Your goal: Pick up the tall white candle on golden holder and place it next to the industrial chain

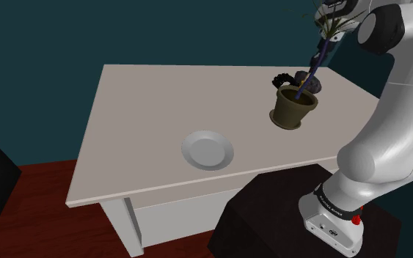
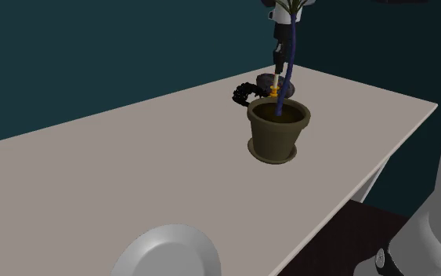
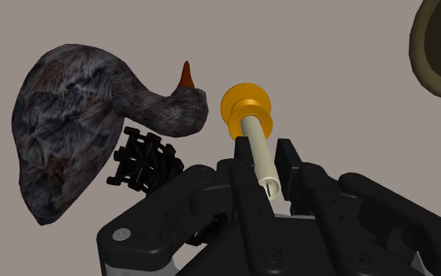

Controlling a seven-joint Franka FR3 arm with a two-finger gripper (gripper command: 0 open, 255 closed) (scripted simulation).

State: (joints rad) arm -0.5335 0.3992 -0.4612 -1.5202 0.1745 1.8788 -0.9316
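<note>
The tall cream-white candle (image 3: 259,153) on its golden holder (image 3: 246,106) stands upright between my black fingers, and my gripper (image 3: 264,161) is shut on its stem near the wick. The black industrial chain (image 3: 144,161) lies close beside the holder, against a dark mottled duck figure (image 3: 77,118). In the second exterior view the candle (image 2: 276,83) sits just behind the potted plant, right of the chain (image 2: 244,92), with the gripper (image 2: 279,56) above it. Whether the holder touches the table I cannot tell.
An olive-brown pot (image 2: 277,129) with a tall blue-stemmed plant stands right in front of the candle and partly hides it. A grey plate (image 1: 207,150) lies near the front edge of the pale table (image 1: 146,102). Red-brown floor lies below.
</note>
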